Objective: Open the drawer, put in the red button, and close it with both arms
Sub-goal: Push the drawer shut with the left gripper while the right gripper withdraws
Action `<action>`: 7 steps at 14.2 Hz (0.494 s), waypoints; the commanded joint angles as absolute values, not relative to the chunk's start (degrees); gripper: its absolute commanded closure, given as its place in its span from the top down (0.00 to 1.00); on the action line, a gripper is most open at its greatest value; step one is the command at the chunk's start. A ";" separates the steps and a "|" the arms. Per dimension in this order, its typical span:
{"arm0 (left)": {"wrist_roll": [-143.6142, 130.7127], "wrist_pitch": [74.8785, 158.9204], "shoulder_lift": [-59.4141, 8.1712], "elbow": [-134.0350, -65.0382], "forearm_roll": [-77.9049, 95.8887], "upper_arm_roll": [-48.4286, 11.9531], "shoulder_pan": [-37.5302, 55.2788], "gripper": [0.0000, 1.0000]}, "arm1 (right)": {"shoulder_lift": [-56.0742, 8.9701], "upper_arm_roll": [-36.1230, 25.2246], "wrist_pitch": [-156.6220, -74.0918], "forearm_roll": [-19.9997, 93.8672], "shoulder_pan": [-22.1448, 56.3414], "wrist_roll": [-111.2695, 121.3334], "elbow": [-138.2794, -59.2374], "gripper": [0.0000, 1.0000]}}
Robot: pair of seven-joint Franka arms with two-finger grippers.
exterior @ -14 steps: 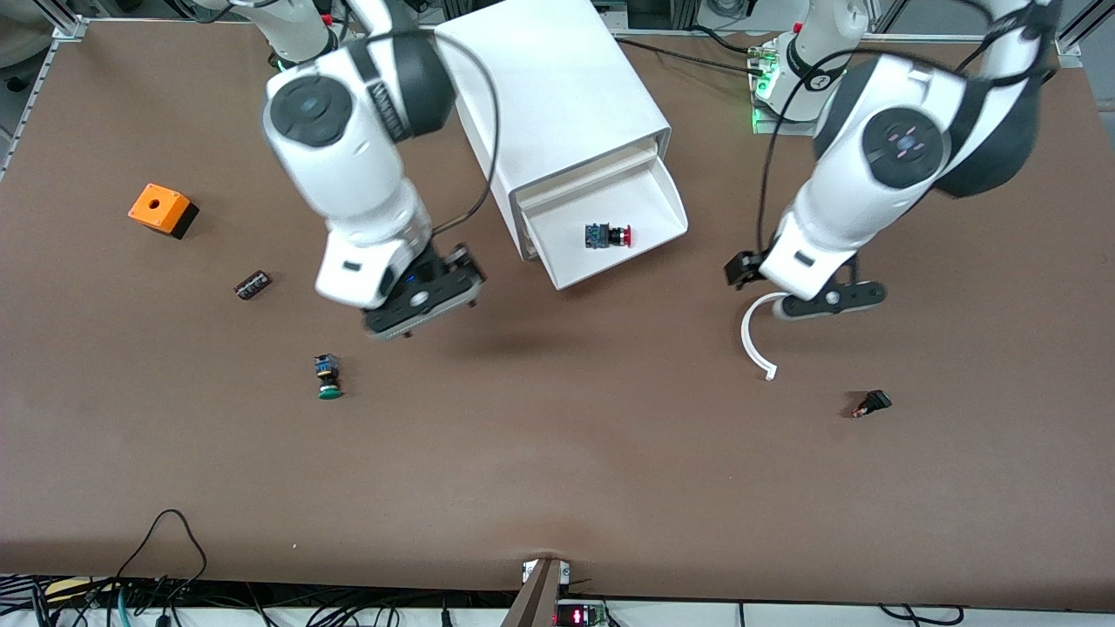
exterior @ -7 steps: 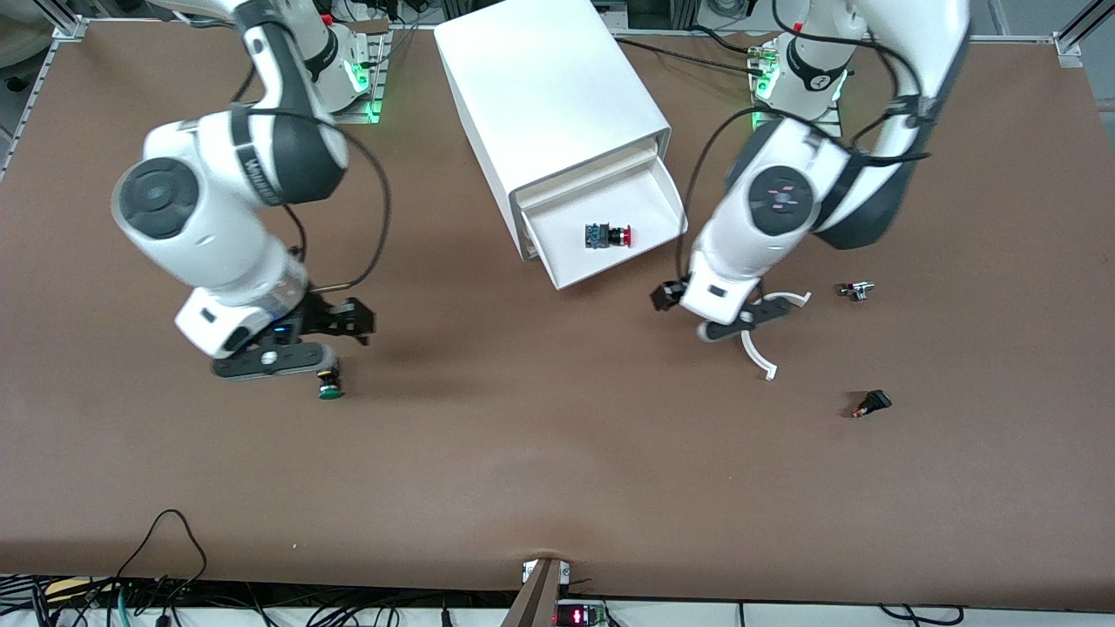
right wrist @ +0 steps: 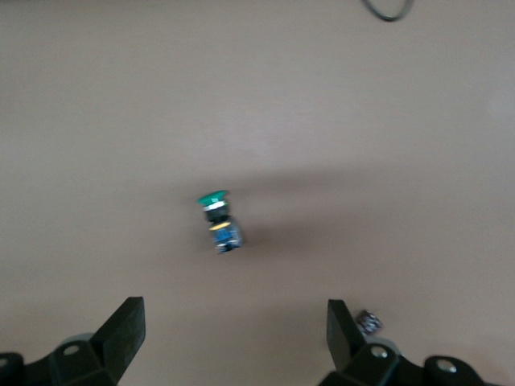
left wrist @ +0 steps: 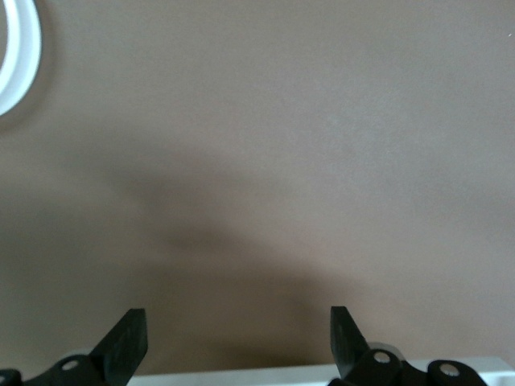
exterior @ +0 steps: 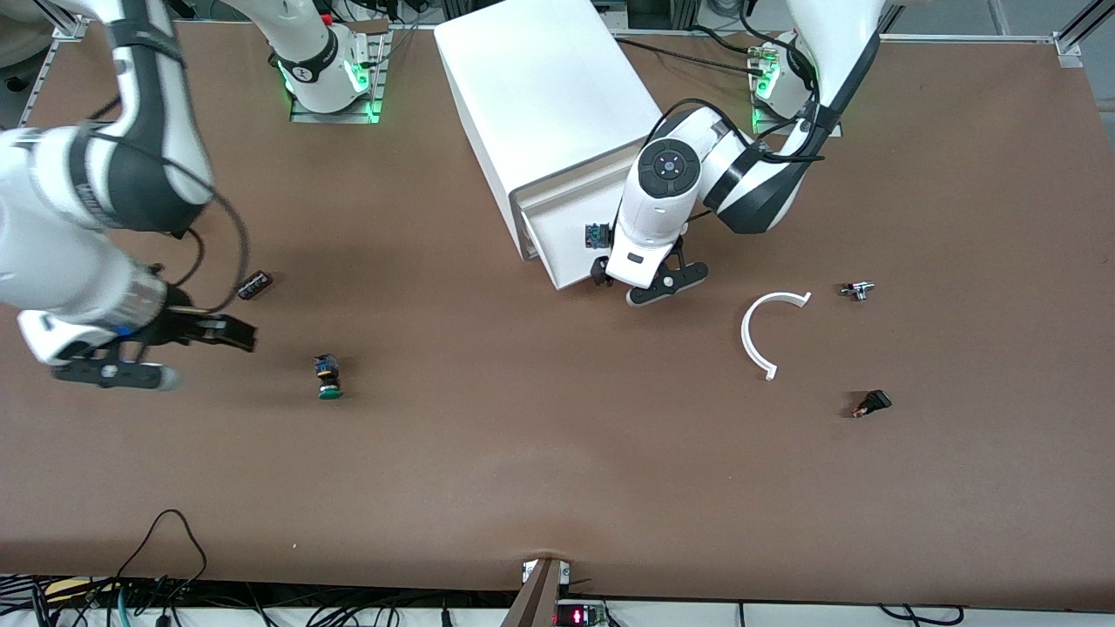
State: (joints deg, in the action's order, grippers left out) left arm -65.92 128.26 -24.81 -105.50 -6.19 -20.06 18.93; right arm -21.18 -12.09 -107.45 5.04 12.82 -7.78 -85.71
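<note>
No readable writing. Left gripper (exterior: 653,286) wide open, empty, at front edge of open drawer (exterior: 566,252). Right gripper (right wrist: 233,338) wide open, empty, over tabletop (exterior: 557,453) near green button (exterior: 328,377).

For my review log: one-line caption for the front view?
Left end effector open at the pulled-out drawer; right end effector open over the table's right-arm end.

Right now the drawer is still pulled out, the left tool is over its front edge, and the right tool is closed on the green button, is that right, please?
Not quite: the right tool is open and holds nothing, as the right wrist view shows; the green button lies on the table apart from it. The rest holds: the drawer is pulled out and the left tool is over its front edge.
</note>
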 commanded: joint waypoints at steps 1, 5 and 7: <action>-66.97 130.61 -24.35 -107.31 -7.65 -19.86 18.72 1.00 | -16.97 -5.65 -106.79 4.40 6.26 -7.91 -87.71 1.00; -68.37 129.99 -24.08 -108.28 -7.56 -22.31 18.90 1.00 | -10.74 -1.69 -107.14 -0.59 1.87 -4.77 -92.09 1.00; -70.92 129.64 -23.91 -109.42 -7.56 -24.16 18.90 1.00 | -8.88 2.00 -107.05 -2.55 -2.53 1.90 -93.07 1.00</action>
